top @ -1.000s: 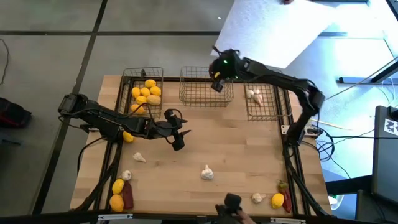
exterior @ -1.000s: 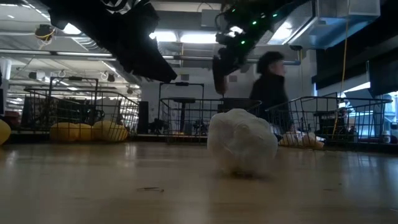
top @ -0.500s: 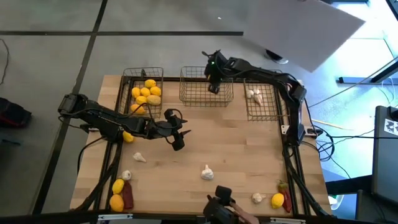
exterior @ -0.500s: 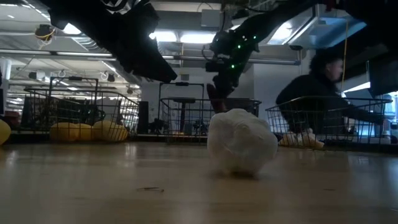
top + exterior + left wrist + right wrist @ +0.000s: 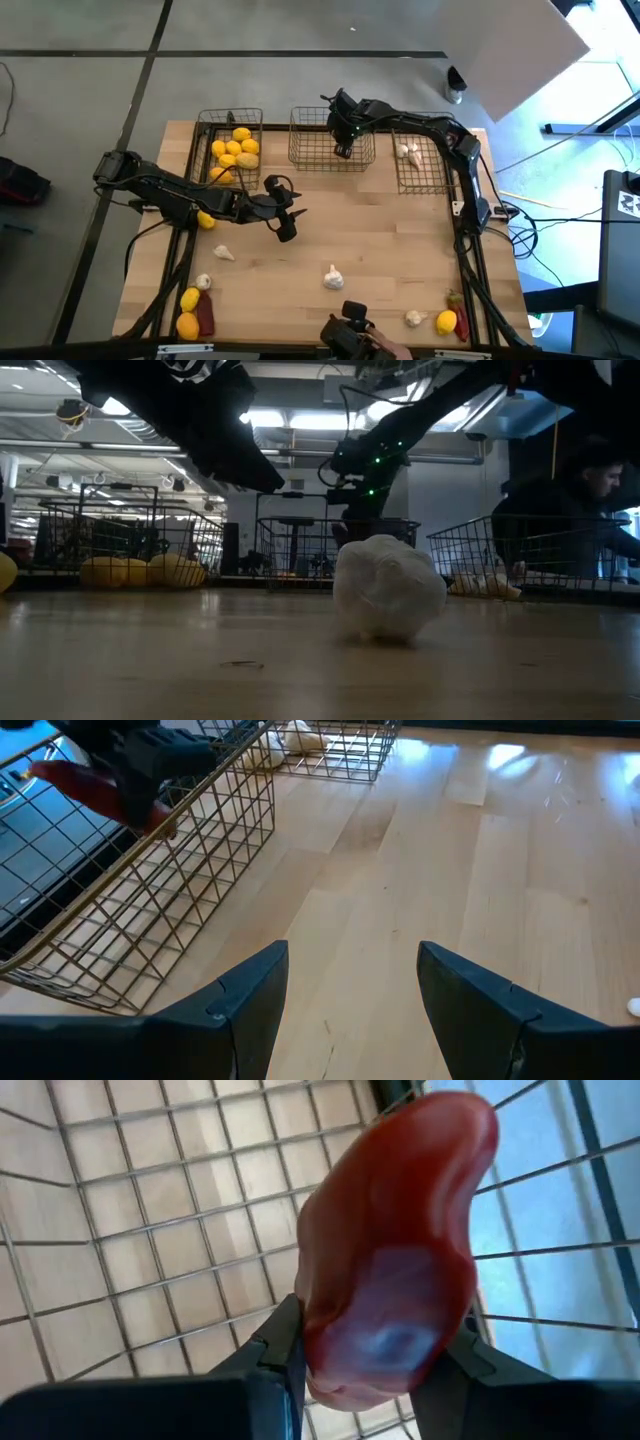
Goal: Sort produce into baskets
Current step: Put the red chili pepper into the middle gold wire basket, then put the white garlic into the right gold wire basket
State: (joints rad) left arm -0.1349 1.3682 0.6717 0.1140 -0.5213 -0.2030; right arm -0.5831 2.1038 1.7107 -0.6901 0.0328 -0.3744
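Sorting is partly done: lemons (image 5: 236,150) fill the left basket (image 5: 203,128), garlic (image 5: 409,153) lies in the right basket (image 5: 437,183), middle basket (image 5: 305,153) looks bare. Loose garlic bulbs (image 5: 333,279), lemons and chilies remain on the surface (image 5: 380,230). Right gripper (image 5: 343,150) hangs over the middle basket, fingers (image 5: 272,1355) clamped on a red chili (image 5: 385,1260). Left gripper (image 5: 350,985) waits mid-surface, fingers spread wide, holding nothing
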